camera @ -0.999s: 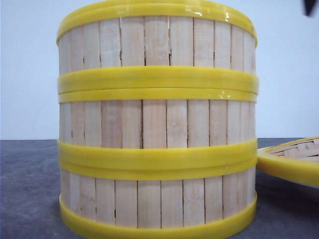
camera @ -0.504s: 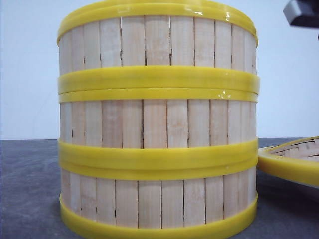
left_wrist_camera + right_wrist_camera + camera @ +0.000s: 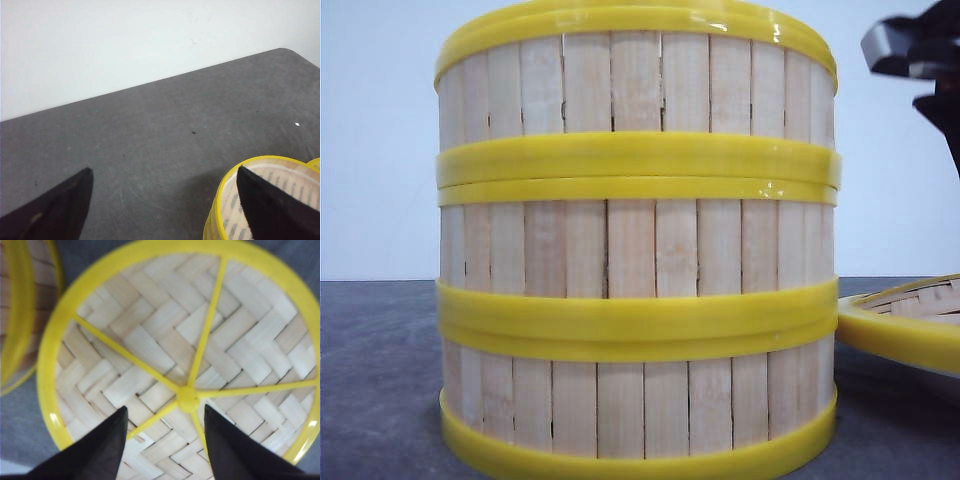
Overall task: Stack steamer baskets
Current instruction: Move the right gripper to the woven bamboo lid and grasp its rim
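Observation:
Three steamer baskets [image 3: 635,250] stand stacked close in front of the front camera, their yellow rims lined up. The top of the stack [image 3: 280,192] shows in the left wrist view, partly behind one finger of my left gripper [image 3: 164,170], which is open over bare table beside it. My right gripper [image 3: 164,408] is open above the woven-topped lid [image 3: 150,345], with its fingertips either side of the lid's yellow hub [image 3: 188,398] and holding nothing. The stack's rim [image 3: 17,315] lies just beside the lid.
The lid [image 3: 905,325] lies on the dark grey table [image 3: 375,380] right of the stack. Part of my right arm [image 3: 920,55] hangs dark above it. A white wall stands behind, and the table's far edge [image 3: 150,82] runs along it.
My right arm has come into the front view at the top right, moving down and left over the lid. The stack and the lid have not moved.

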Controlling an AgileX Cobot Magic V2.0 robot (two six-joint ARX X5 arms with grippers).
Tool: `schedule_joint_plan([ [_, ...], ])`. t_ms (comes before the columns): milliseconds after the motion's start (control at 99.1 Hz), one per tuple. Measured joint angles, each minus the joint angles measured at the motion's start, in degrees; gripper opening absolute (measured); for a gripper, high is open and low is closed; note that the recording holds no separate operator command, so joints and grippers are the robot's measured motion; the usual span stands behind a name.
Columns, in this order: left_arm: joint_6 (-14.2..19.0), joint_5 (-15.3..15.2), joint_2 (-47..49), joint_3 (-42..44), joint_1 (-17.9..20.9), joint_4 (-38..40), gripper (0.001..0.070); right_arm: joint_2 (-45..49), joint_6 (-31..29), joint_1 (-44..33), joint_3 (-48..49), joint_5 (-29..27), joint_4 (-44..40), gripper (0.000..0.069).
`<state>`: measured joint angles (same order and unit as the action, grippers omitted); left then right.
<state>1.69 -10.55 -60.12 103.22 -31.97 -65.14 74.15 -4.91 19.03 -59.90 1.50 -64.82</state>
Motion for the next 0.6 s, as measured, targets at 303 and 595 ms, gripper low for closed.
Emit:
schedule_joint_plan([
  [303, 0.00, -0.02, -0.28, 0.00, 0.00, 0.00, 0.0557, 3.96, -0.04, 0.00, 0.02, 0.00, 0.02, 0.0277],
  [595, -0.02, -0.02, -0.26, 0.00, 0.00, 0.00, 0.0557, 6.03, -0.07, 0.00, 0.02, -0.28, 0.48, 0.0254],
])
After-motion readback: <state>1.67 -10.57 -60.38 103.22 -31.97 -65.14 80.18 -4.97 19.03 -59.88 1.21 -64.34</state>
